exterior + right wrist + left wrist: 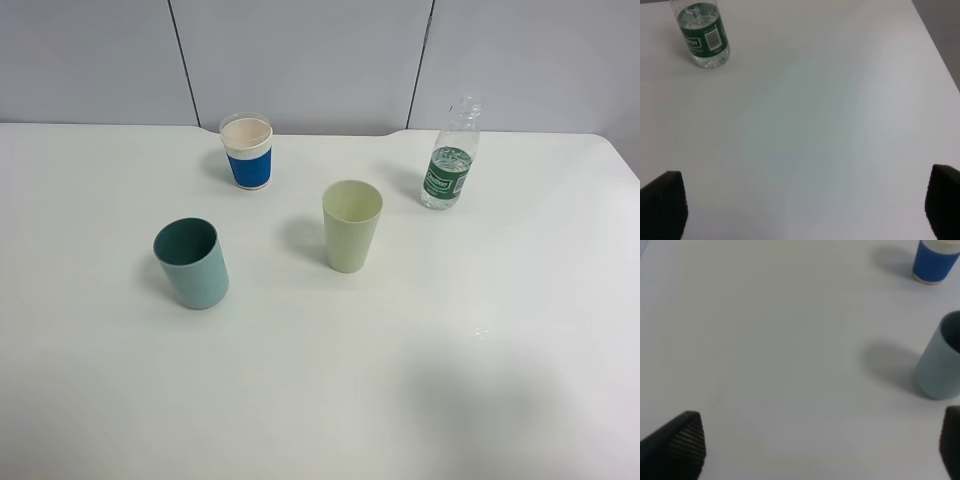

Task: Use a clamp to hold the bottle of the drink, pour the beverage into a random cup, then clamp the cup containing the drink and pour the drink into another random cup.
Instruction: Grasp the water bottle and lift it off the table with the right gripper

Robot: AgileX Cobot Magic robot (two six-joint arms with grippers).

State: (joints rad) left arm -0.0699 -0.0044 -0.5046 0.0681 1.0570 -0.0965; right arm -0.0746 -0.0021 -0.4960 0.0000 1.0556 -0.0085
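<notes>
A: 4 containers stand upright and well apart on the white table (520, 380). Take the pale yellow-green plastic tumbler (351, 226) as the dial's centre in the high view. The small clear plastic bottle with the dark green label (449, 160) sits at 2 o'clock, the short blue-banded paper cup (247, 152) at 10 o'clock, and the plain teal plastic tumbler (191, 263) at 8 o'clock.

B: And the pincers?

A: Both are spread wide, pinching nothing. The left gripper (820, 445) hangs over bare table with the teal tumbler near 1 finger. The right gripper (802, 205) faces the bottle, well apart from it.

B: What could go wrong?

A: Grabbing the bottle looks like step 1, not yet begun. It seems light and thin-walled, so an off-centre finger could tip it, and a hard squeeze could spurt liquid. The paper cup may crumple or slide when clamped. With 3 cups, the pour could also land in the wrong one.

B: Anything hidden?

A: Neither arm shows in the high view, and each wrist view catches only fingertips. The bottle's top is cropped in the right wrist view and blends into the grey wall (300, 60) in the high view, so I cannot tell whether it is capped or how full it is.
</notes>
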